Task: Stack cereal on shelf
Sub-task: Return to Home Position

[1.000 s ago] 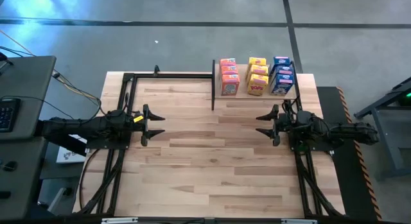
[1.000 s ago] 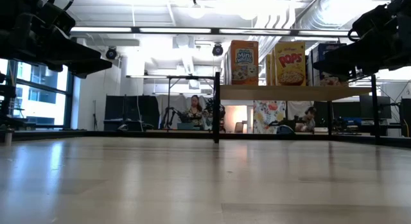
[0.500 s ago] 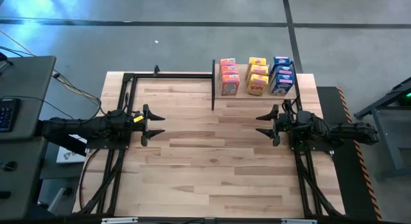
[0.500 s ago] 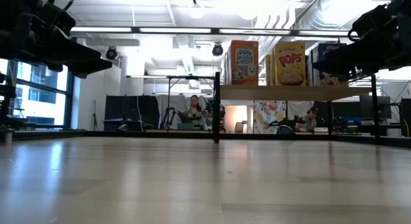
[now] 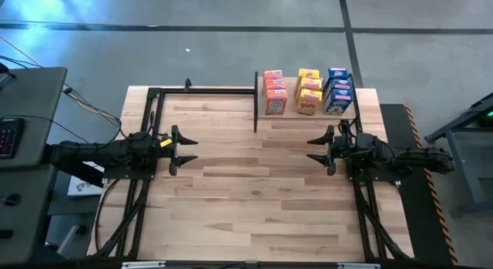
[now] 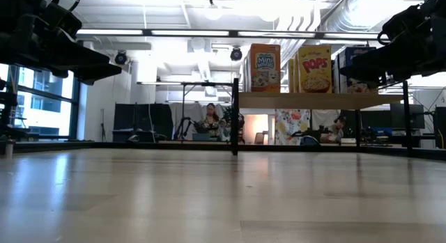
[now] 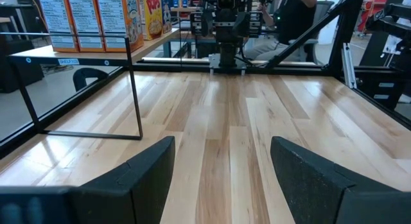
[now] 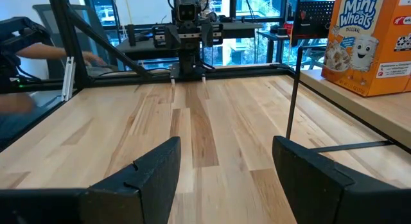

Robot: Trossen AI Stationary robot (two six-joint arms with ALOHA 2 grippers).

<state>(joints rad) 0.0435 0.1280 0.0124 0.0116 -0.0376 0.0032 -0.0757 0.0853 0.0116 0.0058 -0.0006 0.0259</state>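
Wooden table (image 5: 231, 200) up close, full shelf (image 6: 313, 101) far back.
Nearest you, the left gripper (image 5: 189, 149) and right gripper (image 5: 312, 151) hover over the table's two sides, both with fingers spread wide, holding nothing. Behind them, the shelf carries three rows: orange cereal boxes (image 5: 275, 92), yellow cereal boxes (image 5: 309, 90), blue cereal boxes (image 5: 337, 90). They look light, with thin card that dents, so pinch one gently across its flat faces. From table height, the right arm mostly hides the blue row, and front boxes hide the ones behind.
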